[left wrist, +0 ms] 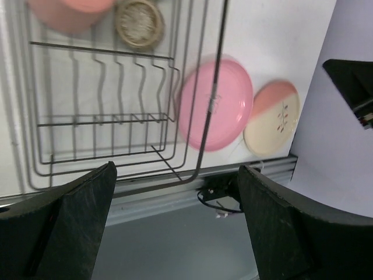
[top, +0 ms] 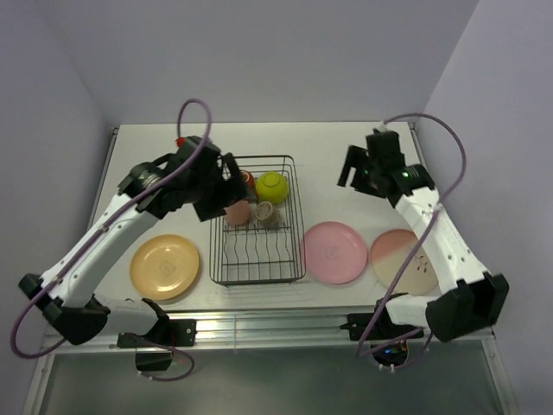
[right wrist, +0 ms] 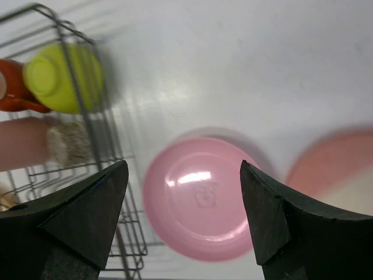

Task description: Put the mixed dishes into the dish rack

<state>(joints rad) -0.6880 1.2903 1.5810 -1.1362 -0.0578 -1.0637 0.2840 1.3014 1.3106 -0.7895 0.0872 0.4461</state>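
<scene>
The black wire dish rack (top: 257, 251) holds a lime-green bowl (top: 271, 186), a small tan bowl (top: 267, 213), a salmon-pink tumbler (top: 238, 213) and a red-orange cup (top: 248, 180) at its far end. A yellow-orange plate (top: 164, 266) lies left of the rack. To its right lie a pink plate (top: 334, 252) and a pink-and-cream plate (top: 404, 261). My left gripper (top: 226, 188) hovers over the rack's far left corner, open and empty (left wrist: 176, 169). My right gripper (top: 356, 173) hangs open and empty (right wrist: 183, 166) above the pink plate (right wrist: 201, 195).
The rack's upright slot prongs (left wrist: 116, 93) hold nothing. Lavender-grey walls close in the table at the back and on both sides. A metal rail (top: 276, 324) runs along the near edge between the arm bases.
</scene>
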